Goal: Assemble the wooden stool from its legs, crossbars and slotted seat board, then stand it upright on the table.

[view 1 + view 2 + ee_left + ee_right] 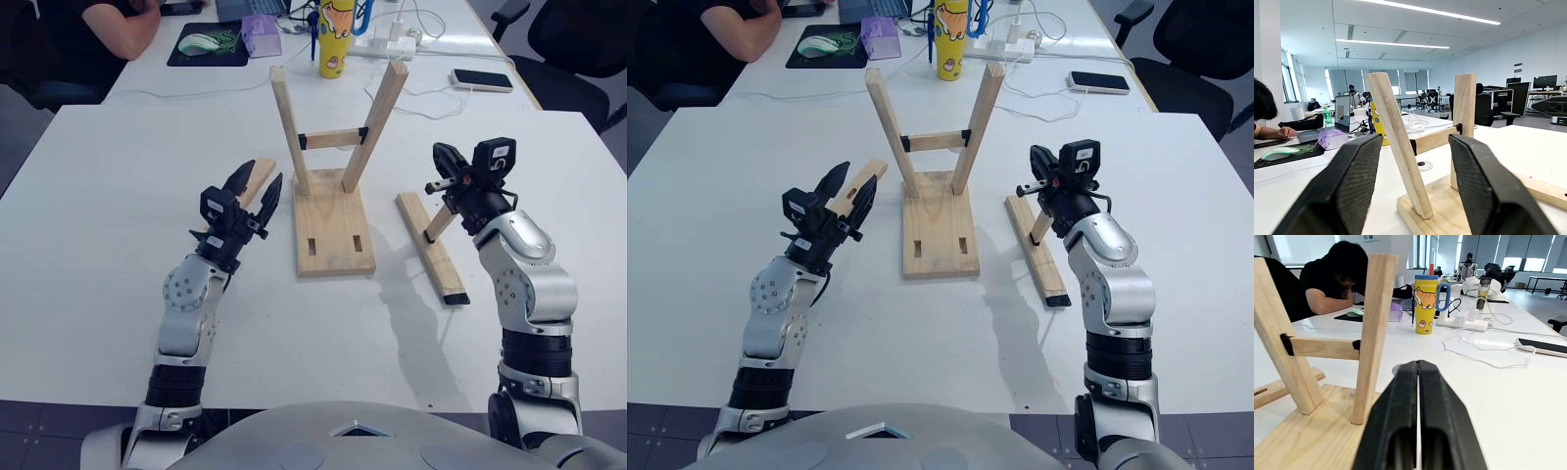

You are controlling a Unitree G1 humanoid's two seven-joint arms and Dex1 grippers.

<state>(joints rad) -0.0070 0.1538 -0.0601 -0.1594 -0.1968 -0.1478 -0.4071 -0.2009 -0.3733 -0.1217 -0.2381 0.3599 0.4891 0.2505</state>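
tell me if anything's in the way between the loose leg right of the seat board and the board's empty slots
Nothing visible. Only bare table lies between the loose leg and the seat board, and both slots at its near end are open.

Right gripper (1418, 369): fingers pressed together, nothing between them.
Seat board (1308, 435) at 10 o'clock of the gripper carries two legs (1371, 333) joined by a crossbar (1322, 347); yellow mug (1427, 303) at 12 o'clock; phone (1542, 346) at 2 o'clock.
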